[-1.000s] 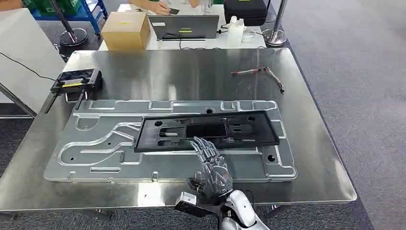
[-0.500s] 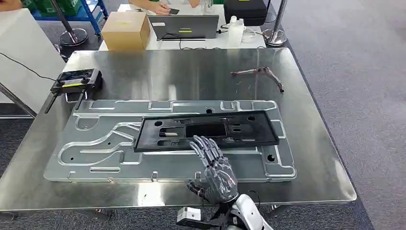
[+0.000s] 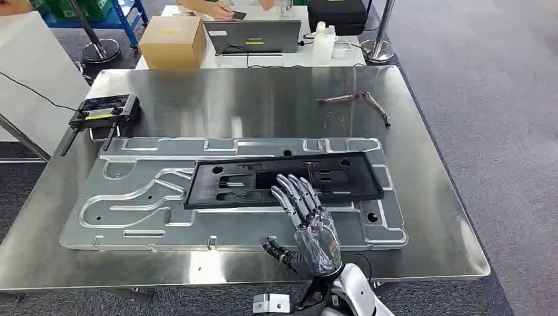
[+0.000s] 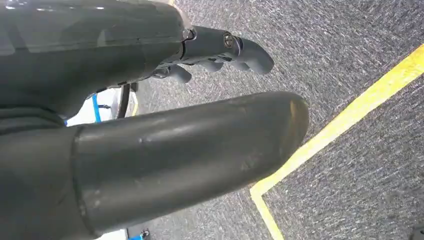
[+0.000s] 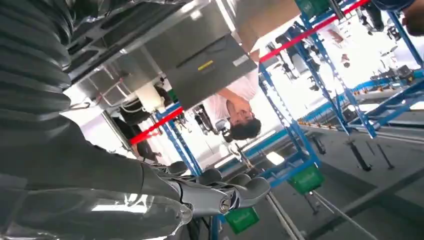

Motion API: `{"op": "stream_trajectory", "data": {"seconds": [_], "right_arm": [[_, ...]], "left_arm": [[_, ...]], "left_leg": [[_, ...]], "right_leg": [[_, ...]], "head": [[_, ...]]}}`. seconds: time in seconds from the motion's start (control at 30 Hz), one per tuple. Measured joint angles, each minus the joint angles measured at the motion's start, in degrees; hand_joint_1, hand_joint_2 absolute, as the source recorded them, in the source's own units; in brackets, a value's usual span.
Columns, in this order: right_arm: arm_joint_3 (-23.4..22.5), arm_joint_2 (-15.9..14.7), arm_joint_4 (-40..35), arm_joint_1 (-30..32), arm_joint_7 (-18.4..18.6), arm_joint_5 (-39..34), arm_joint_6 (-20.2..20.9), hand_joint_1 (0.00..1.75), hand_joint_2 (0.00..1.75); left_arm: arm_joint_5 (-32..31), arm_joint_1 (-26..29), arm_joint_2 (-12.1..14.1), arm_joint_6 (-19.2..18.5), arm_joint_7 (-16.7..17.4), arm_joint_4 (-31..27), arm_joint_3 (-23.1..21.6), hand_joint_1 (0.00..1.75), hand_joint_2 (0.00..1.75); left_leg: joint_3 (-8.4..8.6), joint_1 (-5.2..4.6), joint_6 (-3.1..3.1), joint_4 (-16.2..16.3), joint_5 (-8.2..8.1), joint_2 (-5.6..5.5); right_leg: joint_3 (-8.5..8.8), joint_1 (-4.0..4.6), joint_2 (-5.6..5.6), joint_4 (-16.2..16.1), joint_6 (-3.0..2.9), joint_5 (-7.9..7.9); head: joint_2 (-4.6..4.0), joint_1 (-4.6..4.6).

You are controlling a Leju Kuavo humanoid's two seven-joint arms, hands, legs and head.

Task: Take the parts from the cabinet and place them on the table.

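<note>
Right hand: the right hand [image 3: 309, 227] is over the near edge of the table, fingers spread wide and holding nothing; the fingertips [image 3: 294, 184] reach over the black part.
Left hand: the left hand [image 4: 220, 50] hangs over the grey carpet, fingers curled lightly, nothing in it.
Black part: the black part [image 3: 283, 179] lies flat on the big aluminium plate [image 3: 131, 197], which rests on the steel table [image 3: 250, 99].
Further out: a black controller [image 3: 105, 110] lies near the far left corner.
Risk: I judge the spread fingers could catch in a cut-out of the black part and drag it off its place.
Change: compared with one second ago, the right hand has moved forward and to the right; the fingers now cover more of the part, which itself has not moved.
</note>
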Motion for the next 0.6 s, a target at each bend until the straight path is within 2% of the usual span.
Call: {"op": "stream_trajectory", "data": {"seconds": [0.2, 0.37, 0.5, 0.6], "right_arm": [[-0.7, -0.4, -1.8, 0.4, 0.0, 2.9, 0.0, 0.00, 1.75], [-5.1, -1.9, -5.7, 1.3, 2.5, 9.8, 0.0, 0.00, 1.75], [-13.0, -2.6, -9.3, 3.1, 3.6, 15.0, 0.0, 0.00, 1.75], [-23.0, -2.5, -13.4, 5.1, 5.7, 21.6, 0.0, 0.00, 1.75]], "left_arm": [[0.3, 0.0, 0.0, 0.0, -0.2, 0.0, 0.0, 0.00, 0.00], [1.2, 0.5, 0.0, 0.2, -0.2, 0.0, 0.0, 0.00, 0.00], [2.0, 1.2, 0.1, 0.2, -0.6, 0.0, 0.0, 0.00, 0.00], [3.6, 2.4, 1.1, -3.4, -4.8, 0.0, 0.1, 0.00, 0.00]], "left_leg": [[0.00, 0.00, 0.00, 0.0, 0.00, 0.00], [0.00, -0.01, 0.00, 0.0, 0.00, 0.00], [0.00, -0.03, 0.05, 0.0, -0.03, 0.00], [-0.01, -0.04, 0.06, 0.0, -0.04, -0.02]], "right_leg": [[0.00, 0.00, 0.00, 0.0, 0.00, 0.00], [0.01, -0.01, -0.02, 0.0, 0.00, 0.00], [0.01, -0.04, -0.02, 0.0, 0.01, 0.00], [0.00, -0.05, -0.04, 0.0, 0.03, -0.01]], "head": [[0.00, 0.00], [0.00, 0.00], [-0.02, 0.00], [-0.02, 0.00]]}}
